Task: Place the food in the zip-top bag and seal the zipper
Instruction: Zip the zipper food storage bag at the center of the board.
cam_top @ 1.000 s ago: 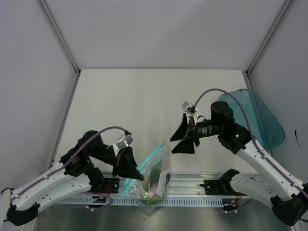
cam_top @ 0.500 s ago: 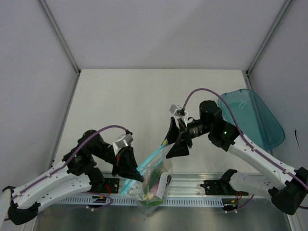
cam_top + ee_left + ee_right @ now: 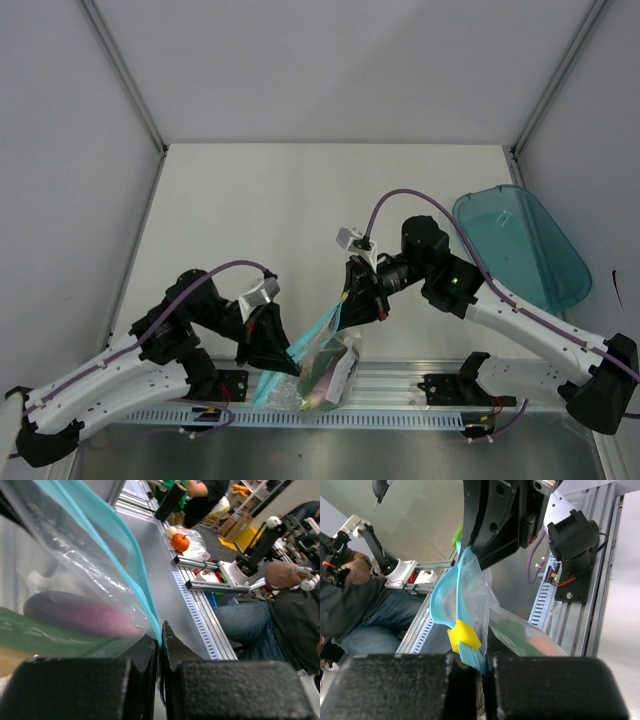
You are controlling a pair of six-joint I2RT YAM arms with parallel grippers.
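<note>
The zip-top bag (image 3: 327, 370) is held up between both hands above the aluminium rail (image 3: 410, 385) at the near edge of the worktop (image 3: 300, 200), its crinkled clear body hanging low and its mouth edge slanting upward to the right. The zipper (image 3: 318, 330) is seen as a light blue-teal strip along that slanted edge. The left hand (image 3: 290, 362) is clenched on the lower end of the zipper, at the bag's left side; in the left wrist view the strip is pinched between the two closed fingers. The right hand (image 3: 346, 300) is clenched on the upper end of the zipper, at the bag's top right, and in the right wrist view the strip is gripped just beside a small yellow slider tab (image 3: 464, 634). Between the two grips the zipper's two sides are seen bowed slightly apart. Inside the bag, the dark purple eggplant (image 3: 75, 615) is seen lying above the green bell pepper (image 3: 40, 636), and a pale pinkish egg (image 3: 540, 647) is pressed against the plastic; the yellow pepper cannot be made out with certainty. A translucent teal tray (image 3: 530, 240) lies well apart from the bag, to its far right
</note>
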